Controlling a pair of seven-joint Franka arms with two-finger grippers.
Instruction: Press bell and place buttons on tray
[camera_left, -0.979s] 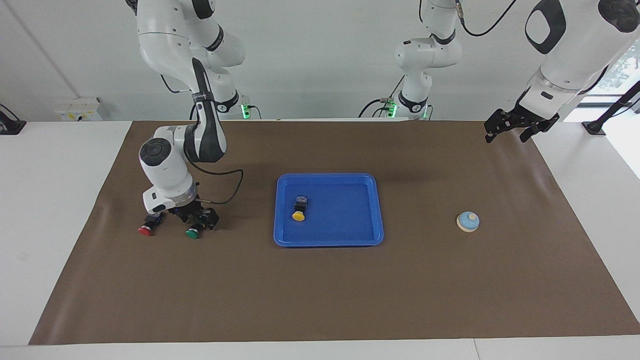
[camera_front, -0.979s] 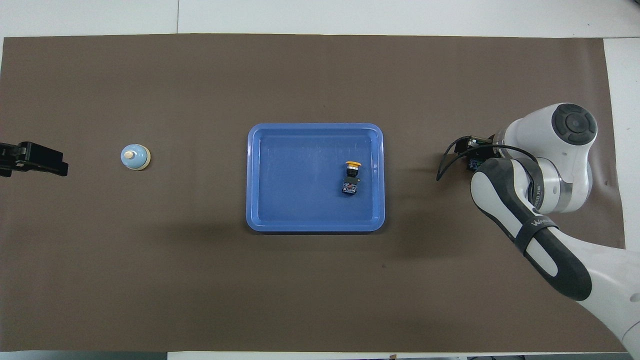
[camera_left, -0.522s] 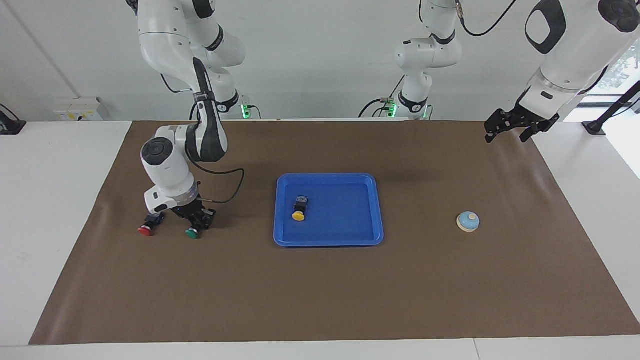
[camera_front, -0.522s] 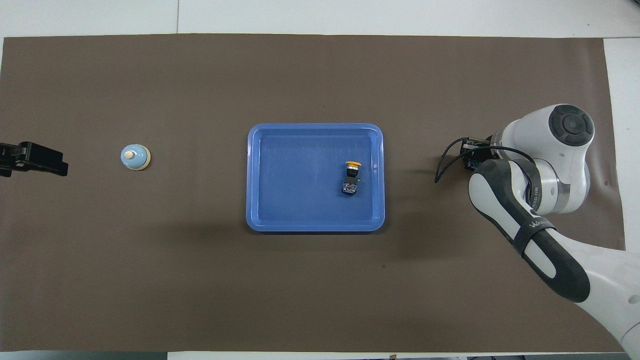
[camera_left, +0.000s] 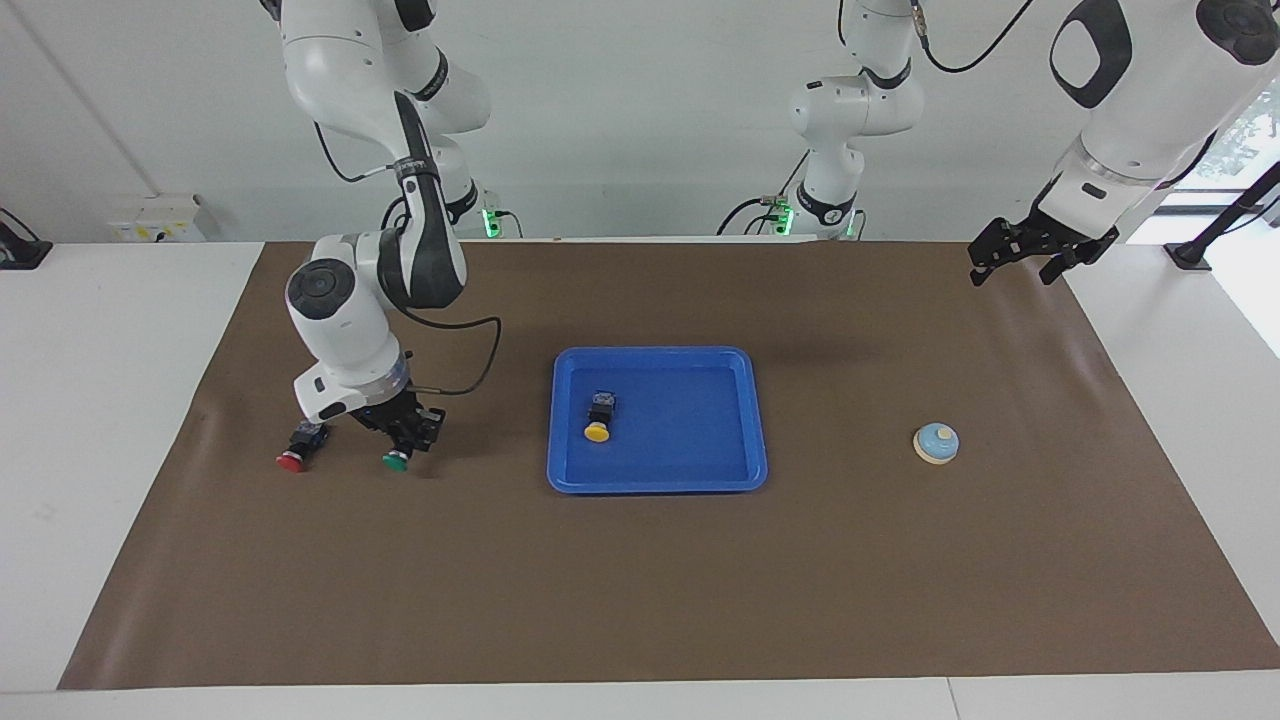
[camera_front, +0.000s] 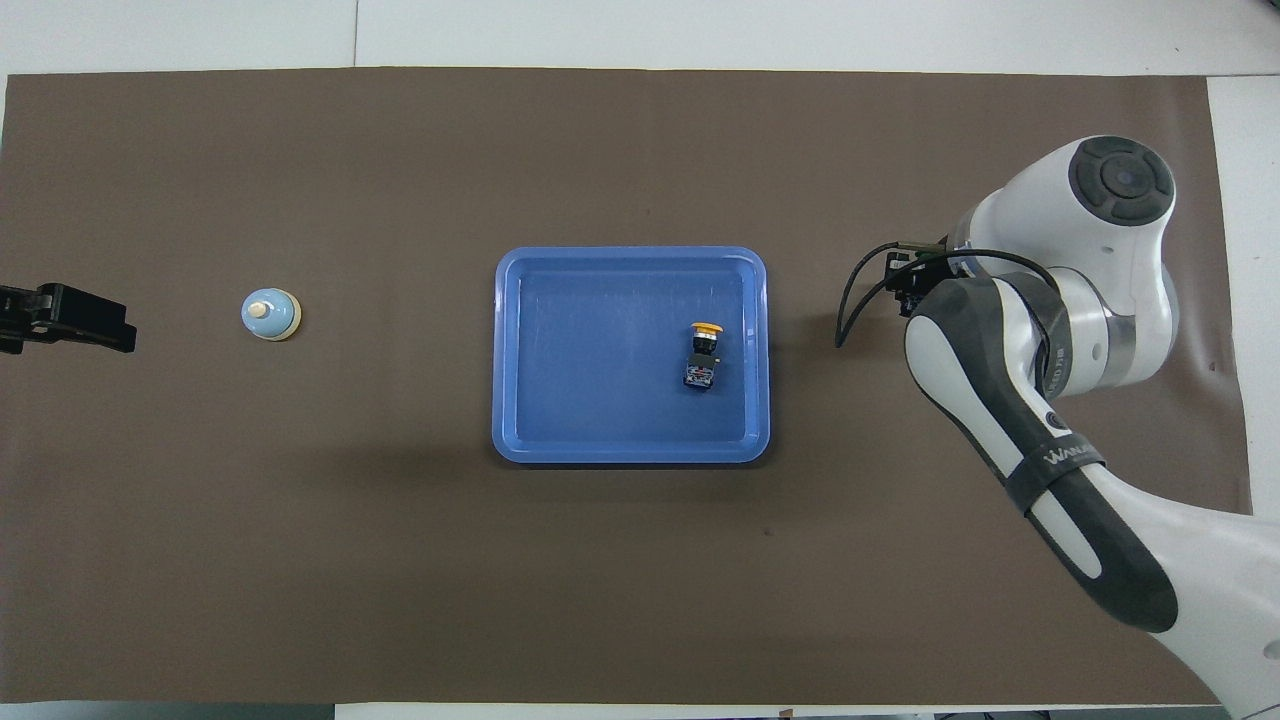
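Matt brown paper-like sheet covers the bench; the tray looks like smooth, glossy blue plastic, the arms' white shells shiny.

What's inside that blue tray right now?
Only the yellow button lies in the blue tray, on its side. Nothing covers the tray, so all of its floor shows. The red button sits on the mat, and the right gripper grips the green button.

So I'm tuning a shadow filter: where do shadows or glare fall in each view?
Facing view: a soft shadow lies on the mat beside the green button under the right hand, and daylight glares in the window at the left arm's end. Overhead view: a broad faint shadow sits just nearer the robots than the tray, whose floor has a pale sheen.
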